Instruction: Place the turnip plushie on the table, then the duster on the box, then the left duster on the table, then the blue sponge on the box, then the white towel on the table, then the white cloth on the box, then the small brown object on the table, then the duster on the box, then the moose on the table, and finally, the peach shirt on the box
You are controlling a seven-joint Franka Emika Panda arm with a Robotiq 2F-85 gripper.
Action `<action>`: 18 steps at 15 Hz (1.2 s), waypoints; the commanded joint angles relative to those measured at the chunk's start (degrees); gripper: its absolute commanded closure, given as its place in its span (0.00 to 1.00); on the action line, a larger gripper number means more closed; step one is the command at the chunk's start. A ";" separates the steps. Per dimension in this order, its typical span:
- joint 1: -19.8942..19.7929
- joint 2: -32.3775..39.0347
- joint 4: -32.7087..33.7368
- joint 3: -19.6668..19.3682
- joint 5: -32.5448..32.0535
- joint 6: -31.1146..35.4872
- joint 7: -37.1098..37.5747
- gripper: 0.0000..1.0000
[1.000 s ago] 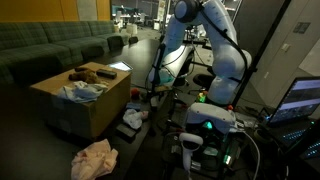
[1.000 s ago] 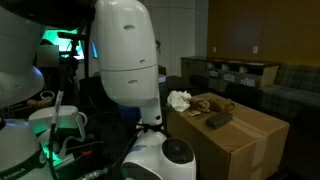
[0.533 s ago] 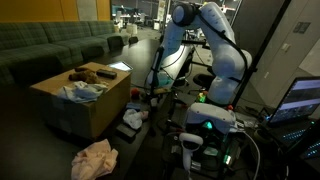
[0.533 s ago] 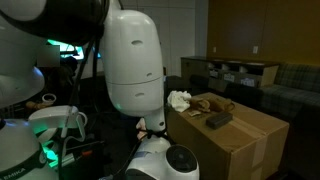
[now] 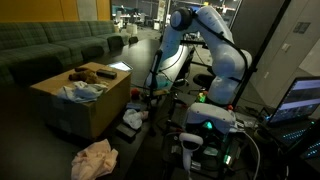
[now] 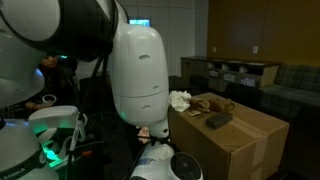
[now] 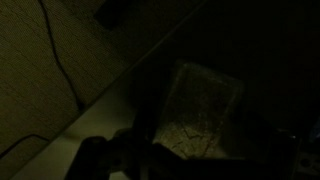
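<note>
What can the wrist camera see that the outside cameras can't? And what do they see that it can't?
Only the wrist view, which is very dark: a thin cable over a pale surface, and a see-through rectangle.
Only the exterior views: the box with the moose and white towel on top, the peach shirt on the table, and the arm.
Shared: nothing I can match for sure.

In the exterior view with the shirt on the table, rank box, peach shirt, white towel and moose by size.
box
peach shirt
white towel
moose
Shirt is nearer the camera, so shirt versus towel is unsure.
</note>
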 commanded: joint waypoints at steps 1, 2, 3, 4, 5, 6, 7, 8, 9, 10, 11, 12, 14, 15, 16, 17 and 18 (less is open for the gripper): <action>0.56 1.58 1.99 -0.73 -0.37 0.04 -0.88 0.00; 0.61 1.60 2.17 -0.81 -0.36 -0.03 -0.89 0.00; 0.63 1.45 2.17 -0.82 -0.37 -0.06 -0.92 0.00; 0.98 1.37 2.22 -1.11 -0.38 -0.14 -0.83 0.00; 0.95 1.27 2.25 -1.12 -0.43 -0.24 -0.94 0.07; 1.10 1.23 2.35 -1.23 -0.45 -0.31 -0.97 0.15; 1.36 1.15 2.37 -1.54 -0.43 -0.32 -0.87 0.27; 1.48 0.92 2.34 -1.73 -0.47 -0.46 -0.92 0.36; 1.79 0.61 2.27 -1.98 -0.51 -0.61 -0.91 0.43; 2.09 0.15 2.14 -2.08 -0.58 -0.91 -0.98 0.51; 2.51 -0.26 2.00 -2.29 -0.63 -1.20 -1.00 0.62; 3.40 -0.63 1.87 -2.88 -0.53 -1.68 -0.70 0.68; 4.71 -1.62 1.35 -3.85 -0.60 -2.48 -0.60 0.68; 5.79 -2.42 0.85 -4.58 -0.61 -2.93 -0.44 0.68; 6.71 -3.37 0.27 -5.22 -0.65 -3.63 -0.39 0.68; 7.70 -4.51 -0.48 -5.96 -0.72 -4.17 -0.37 0.68; 8.92 -5.92 -1.40 -6.81 -0.75 -4.71 -0.25 0.68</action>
